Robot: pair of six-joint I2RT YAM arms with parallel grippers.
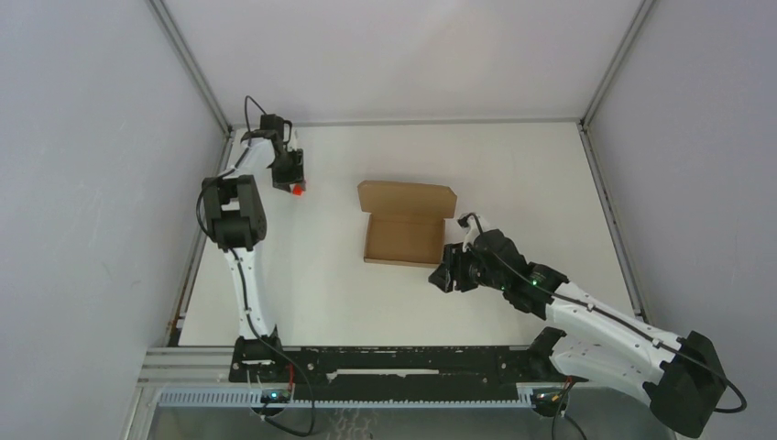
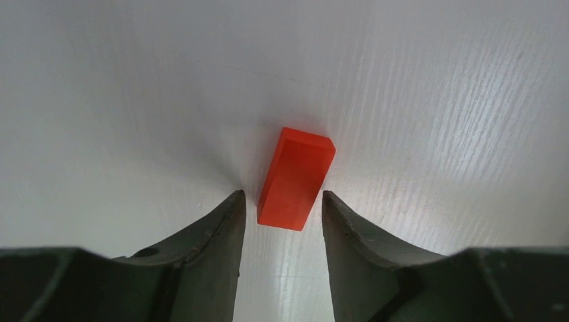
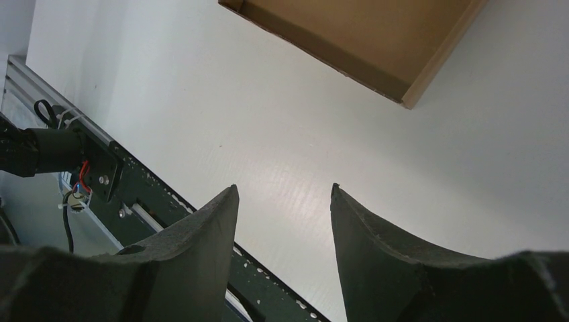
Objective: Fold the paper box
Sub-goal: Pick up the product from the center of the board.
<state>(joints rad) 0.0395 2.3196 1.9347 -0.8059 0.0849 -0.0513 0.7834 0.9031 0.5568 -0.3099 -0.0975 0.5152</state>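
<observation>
The brown paper box lies in the middle of the white table with its lid open toward the back and its tray walls up. One corner of it shows at the top of the right wrist view. My right gripper is open and empty, just off the box's near right corner, and its jaws stand apart over bare table. My left gripper is at the far left, open, with its jaws either side of a small red block's near end without touching it.
The red block lies on the table left of the box. A black rail runs along the near table edge and shows in the right wrist view. Grey walls enclose the table on three sides.
</observation>
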